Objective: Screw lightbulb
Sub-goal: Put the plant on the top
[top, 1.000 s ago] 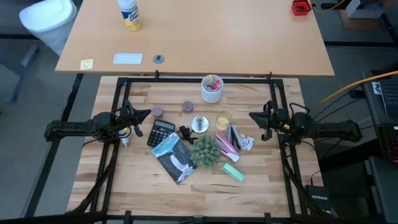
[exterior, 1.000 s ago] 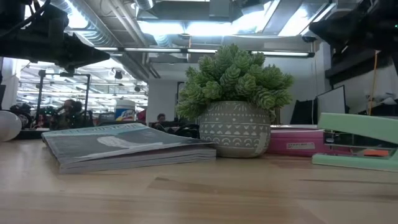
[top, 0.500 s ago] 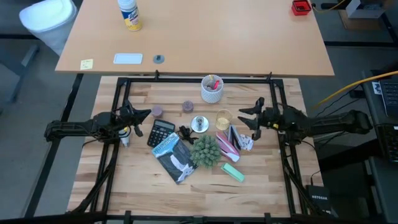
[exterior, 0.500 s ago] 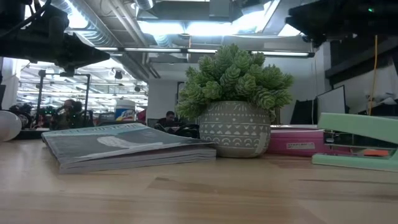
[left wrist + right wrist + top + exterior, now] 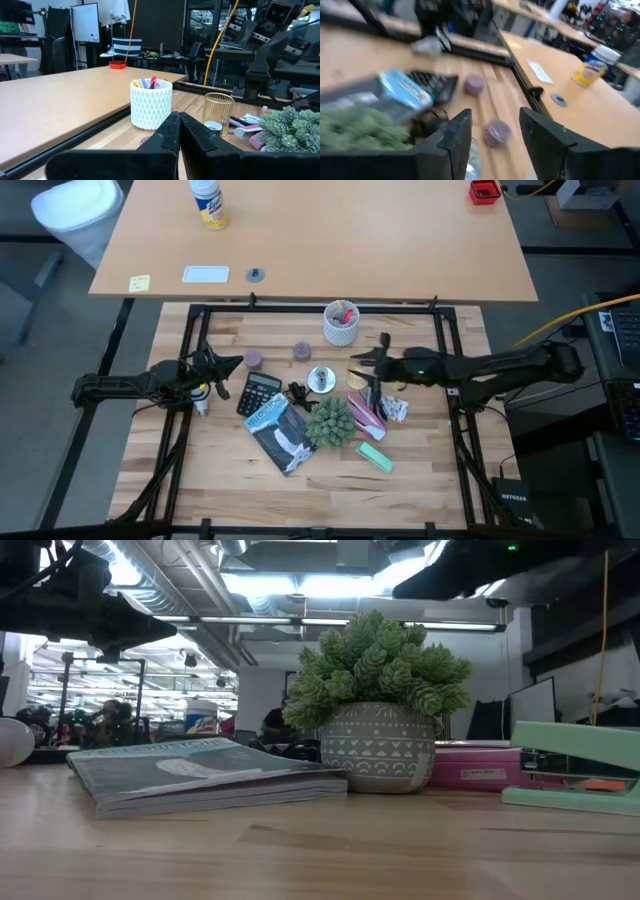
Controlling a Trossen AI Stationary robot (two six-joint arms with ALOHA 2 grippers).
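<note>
A: Where is the lightbulb at this point?

B: It lies on the bench at the left side, just beside the left tool and left of the calculator. In the low view it shows as a white globe at the far left edge. Nothing is gripping it.

A: State of the left tool?

B: Fingers pressed together, holding nothing. That arm waits over the left part of the bench.

A: And the right tool?

B: Reaching in over the middle of the bench, near the gold cup and the round silver base. The right wrist view shows its two fingers set apart with nothing between them, so it is partly open and empty.

A: Progress on the task?

B: By my judgement, none of the actual screwing is done. The bulb is well apart from the silver base, with the calculator between them. Remaining steps: pick up the bulb, carry it to the base, align the threaded end and turn it in.

A: Any obstruction?

B: The potted plant, book and cord crowd the base closely.
</note>
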